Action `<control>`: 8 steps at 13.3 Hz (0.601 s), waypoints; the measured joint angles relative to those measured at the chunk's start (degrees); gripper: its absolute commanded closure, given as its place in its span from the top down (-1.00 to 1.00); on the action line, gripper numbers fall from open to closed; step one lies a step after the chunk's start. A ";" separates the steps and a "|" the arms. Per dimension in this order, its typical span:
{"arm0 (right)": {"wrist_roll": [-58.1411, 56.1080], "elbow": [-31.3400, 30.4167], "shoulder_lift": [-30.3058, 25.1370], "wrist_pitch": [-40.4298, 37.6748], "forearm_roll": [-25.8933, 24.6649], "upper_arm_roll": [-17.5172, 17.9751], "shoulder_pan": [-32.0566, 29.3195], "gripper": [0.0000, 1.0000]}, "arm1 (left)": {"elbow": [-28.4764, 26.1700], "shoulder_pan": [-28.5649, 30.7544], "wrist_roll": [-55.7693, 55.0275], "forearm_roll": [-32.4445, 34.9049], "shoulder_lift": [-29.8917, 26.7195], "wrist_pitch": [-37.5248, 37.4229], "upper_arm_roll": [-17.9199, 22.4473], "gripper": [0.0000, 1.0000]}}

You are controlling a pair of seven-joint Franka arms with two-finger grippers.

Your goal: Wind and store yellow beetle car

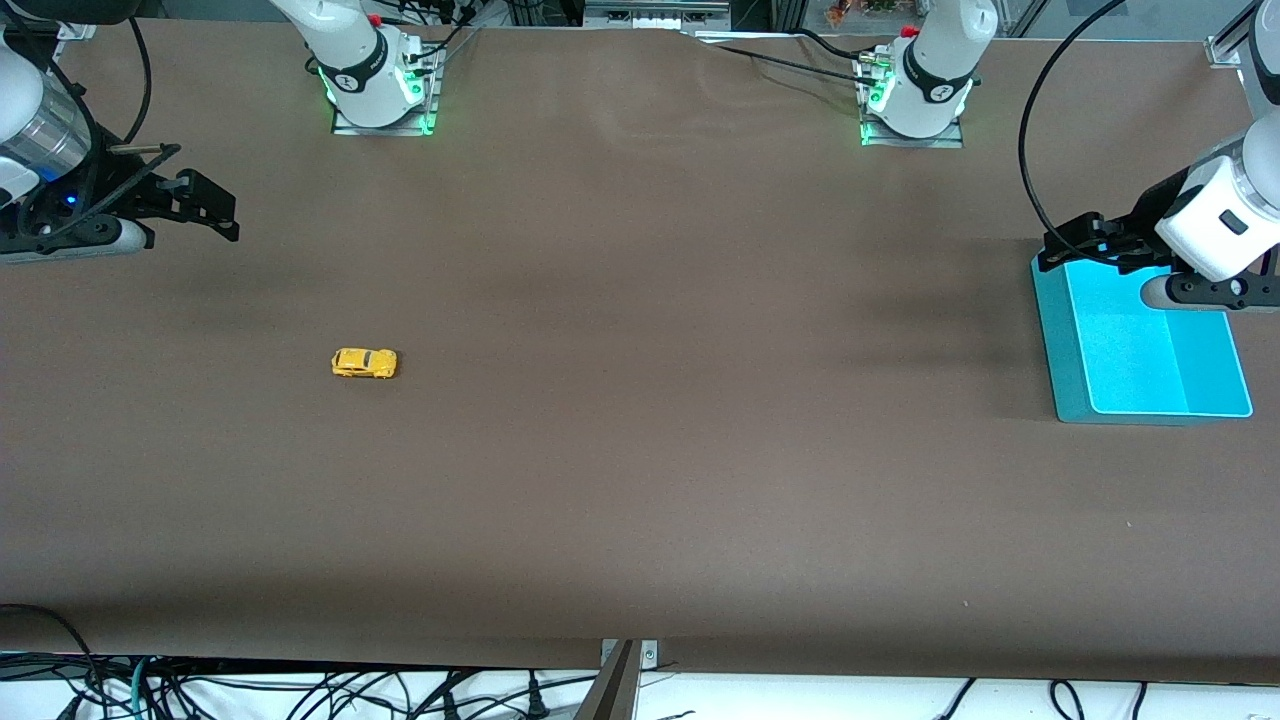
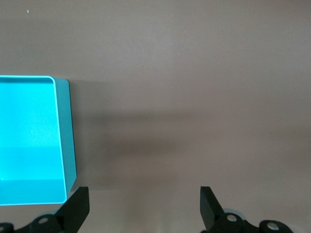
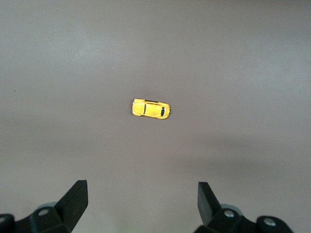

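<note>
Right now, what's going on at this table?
Nothing is being handled yet. The yellow car sits alone on the brown table, toward the right arm's end. The right gripper is up in the air at that end, open and empty, its wrist camera looking down on the car. The left gripper is open and empty too, over the edge of the empty cyan bin at the left arm's end. Winding and storing are not yet started.

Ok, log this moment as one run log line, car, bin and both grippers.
yellow beetle car: on table, right arm's end, untouched | cyan bin: empty, left arm's end | left gripper: open, over bin edge | right gripper: open, raised, holds nothing
</note>
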 measured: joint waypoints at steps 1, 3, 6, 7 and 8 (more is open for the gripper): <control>0.00 0.00 0.00 -0.08 0.00 -0.02 0.00 1.00 | 0.00 0.00 0.00 0.00 0.00 0.00 0.00 1.00; 0.01 0.00 0.00 -0.41 0.00 0.00 0.00 1.00 | 0.00 -0.02 0.00 0.00 0.00 0.00 0.00 1.00; 0.05 0.00 0.00 -0.58 0.00 0.00 0.00 1.00 | 0.00 -0.04 0.00 0.00 0.00 0.00 0.00 1.00; 0.05 0.00 0.00 -0.58 0.00 0.01 0.00 1.00 | 0.00 -0.04 0.00 0.00 0.00 0.00 0.00 1.00; 0.07 0.00 0.00 -0.57 0.00 0.00 0.00 1.00 | 0.00 -0.04 0.00 0.00 0.00 0.00 0.00 1.00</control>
